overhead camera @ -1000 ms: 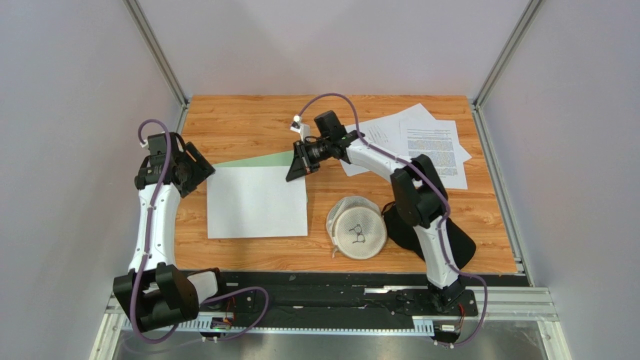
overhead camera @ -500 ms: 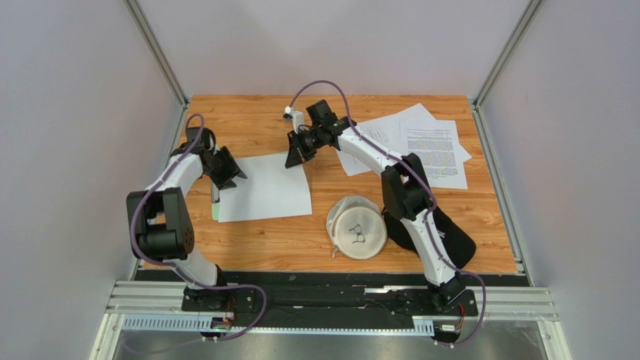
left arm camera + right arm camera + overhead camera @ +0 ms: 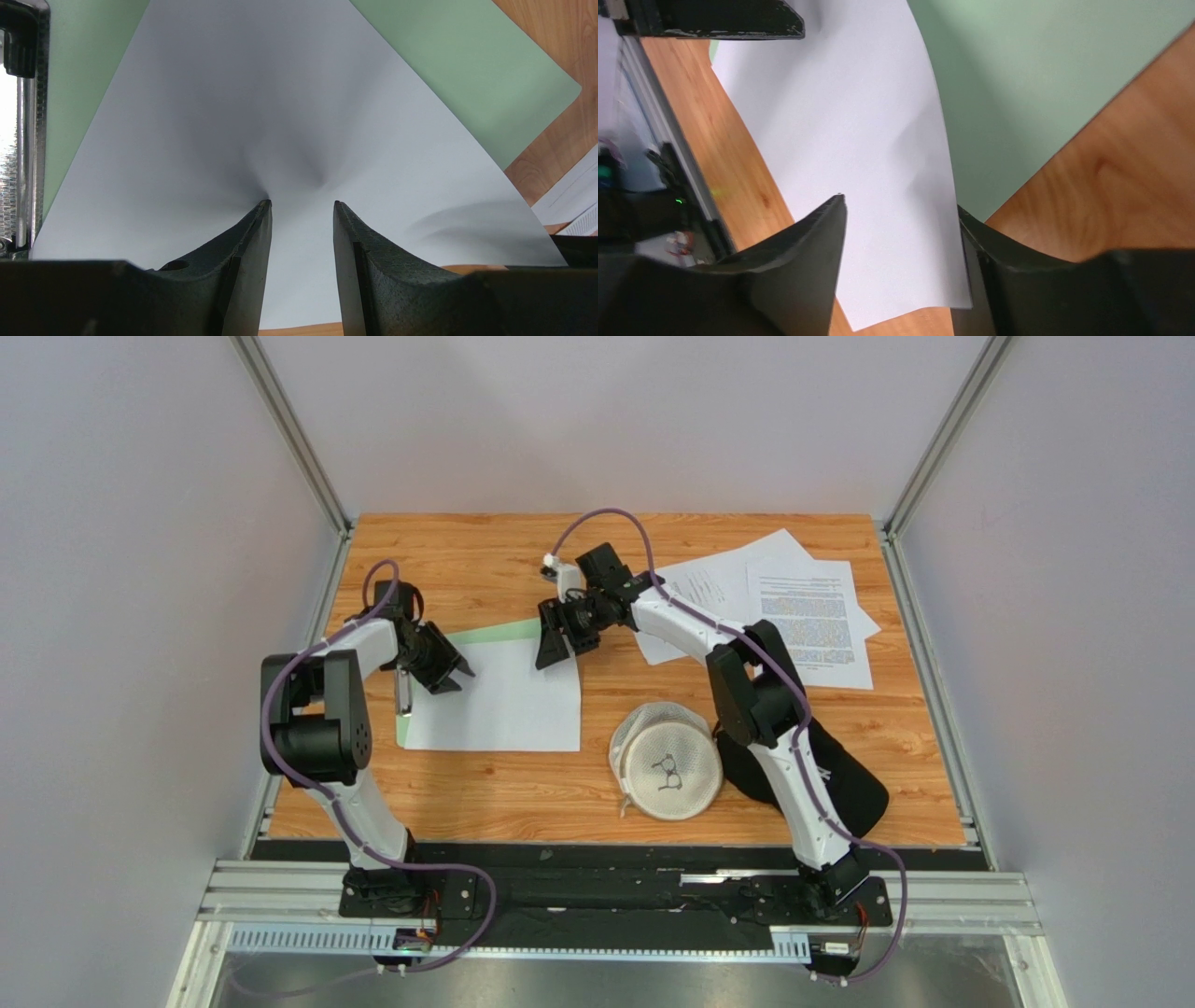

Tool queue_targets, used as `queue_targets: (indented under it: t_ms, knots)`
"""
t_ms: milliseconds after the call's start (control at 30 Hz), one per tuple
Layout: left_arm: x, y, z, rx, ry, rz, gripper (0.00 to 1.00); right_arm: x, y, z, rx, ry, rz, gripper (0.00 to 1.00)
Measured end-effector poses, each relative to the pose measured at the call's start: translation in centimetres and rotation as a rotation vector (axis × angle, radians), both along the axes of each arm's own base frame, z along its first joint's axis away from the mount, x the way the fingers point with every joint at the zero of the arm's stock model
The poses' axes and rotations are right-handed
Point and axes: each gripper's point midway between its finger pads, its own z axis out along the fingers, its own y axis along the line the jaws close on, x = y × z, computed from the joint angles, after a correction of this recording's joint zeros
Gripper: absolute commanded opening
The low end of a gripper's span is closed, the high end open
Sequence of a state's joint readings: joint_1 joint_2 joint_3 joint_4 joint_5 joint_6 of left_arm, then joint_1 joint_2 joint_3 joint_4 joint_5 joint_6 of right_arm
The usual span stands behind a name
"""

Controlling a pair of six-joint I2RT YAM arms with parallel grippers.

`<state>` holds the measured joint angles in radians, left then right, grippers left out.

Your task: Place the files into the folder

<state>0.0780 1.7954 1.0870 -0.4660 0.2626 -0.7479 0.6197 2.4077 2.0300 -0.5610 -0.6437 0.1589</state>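
Enclosure: grey walls, aluminium frame, wood-grain table (image 3: 463, 560).

Item 1, the folder (image 3: 498, 632). Light green and flat, at left of centre. Only a far strip and a sliver at its left end show from above. Its metal clip (image 3: 24, 140) sits on the left short edge.

Item 2, one white sheet (image 3: 498, 707). It lies on the folder and covers most of it, skewed to the green edges. In the left wrist view its near corner stops just beside the clip, not under it, as far as I can tell.

Item 3, the left gripper (image 3: 446, 669). Its jaws are narrowly parted, and the tips press on the sheet, which puckers between them.

Item 4, the right gripper (image 3: 551, 641). Its jaws are spread wide over the sheet's far-right corner. I see nothing gripped.

Item 5, the other files (image 3: 807, 616). Several printed sheets are fanned at the far right, well apart from the folder.

Item 6, a round white pouch (image 3: 669, 763). It lies near the right arm and is not part of the job.

Progress, by my reckoning: one sheet placed, to be squared and clipped; the fanned pile is untouched, so most of the work is left.
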Motion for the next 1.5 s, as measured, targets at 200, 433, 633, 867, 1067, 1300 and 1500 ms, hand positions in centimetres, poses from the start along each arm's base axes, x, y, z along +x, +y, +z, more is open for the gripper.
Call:
queue_targets:
  t_ms: [200,433,633,867,1067,1300,1500]
  knots:
    - [0.1,0.1,0.1,0.001,0.0,0.038,0.46,-2.3,-2.3,-2.2,0.001,0.174,-0.143,0.63]
    - [-0.3,0.1,0.0,-0.004,0.0,0.058,0.45,-2.7,-3.4,-0.2,0.101,0.214,-0.262,0.51]
    - [-0.3,-0.3,0.1,-0.005,-0.016,0.048,0.45,-2.5,-2.6,1.1,0.218,0.235,-0.327,0.33]
    - [-0.2,-0.7,1.2,0.014,-0.052,0.012,0.6,-1.1,-1.5,2.1,0.268,0.189,-0.34,0.0]
    - [0.2,0.8,3.9,0.136,-0.082,-0.108,0.69,1.0,-1.0,1.6,0.205,0.081,-0.276,0.0]
    - [0.8,5.4,7.3,0.365,-0.103,-0.195,0.58,1.9,-0.8,1.6,0.177,0.008,-0.173,0.0]
    - [-1.2,8.9,5.0,0.421,0.033,-0.241,0.67,2.1,-0.6,0.7,0.18,0.004,-0.116,0.0]
